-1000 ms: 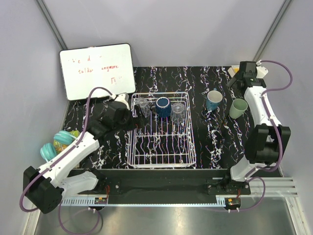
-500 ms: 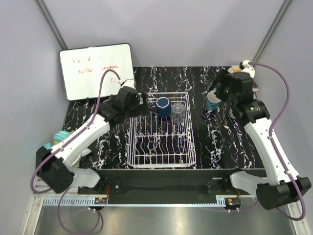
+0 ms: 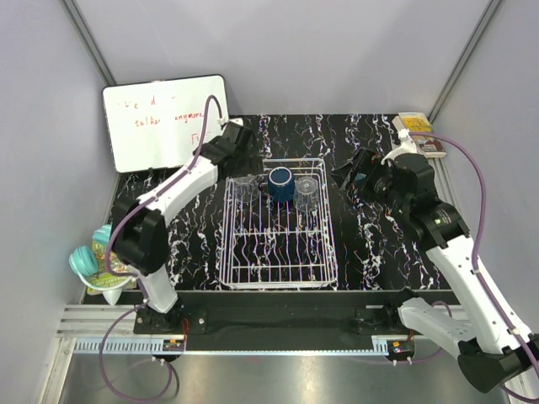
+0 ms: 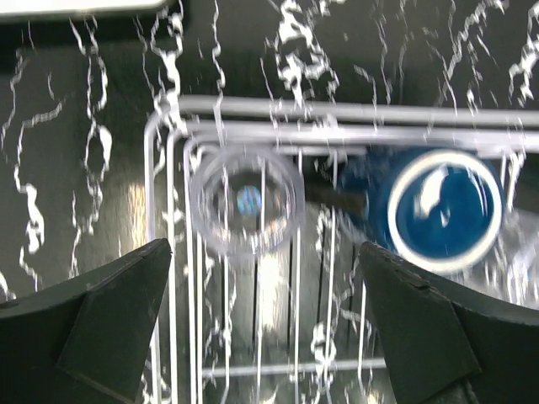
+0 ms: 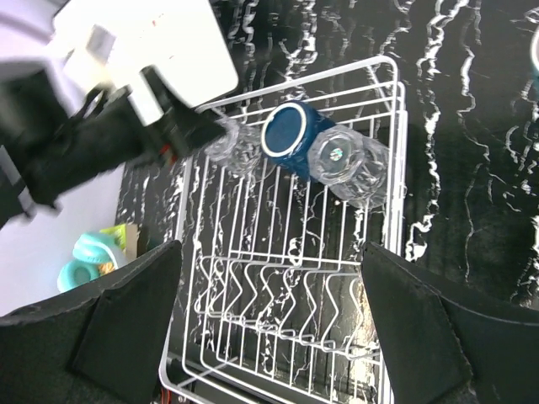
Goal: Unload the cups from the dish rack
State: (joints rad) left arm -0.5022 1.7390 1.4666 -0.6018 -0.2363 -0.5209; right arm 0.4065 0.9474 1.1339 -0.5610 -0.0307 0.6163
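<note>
The white wire dish rack [image 3: 278,252] stands mid-table. At its far end a dark navy mug [image 3: 280,183] sits between two clear glasses, one on its left [image 3: 243,188] and one on its right [image 3: 308,187]. My left gripper [image 3: 239,160] hovers open and empty over the rack's far left corner. In the left wrist view, this gripper [image 4: 263,252] is above the left glass [image 4: 246,200], with the navy mug [image 4: 438,210] to its right. My right gripper [image 3: 347,175] is open and empty, just right of the rack; its wrist view [image 5: 271,251] looks over the rack [image 5: 286,286]. The light blue mug and green tumbler are hidden under the right arm.
A whiteboard [image 3: 164,118] leans at the far left. Turquoise ribbed round things [image 3: 88,257] lie at the left table edge. Small yellow and brown items [image 3: 418,128] sit at the far right corner. Grey walls close in on both sides.
My left arm swung from the rack's left side up to its far left corner. My right arm moved left from the far right corner toward the rack, now covering the blue mug and green tumbler.
</note>
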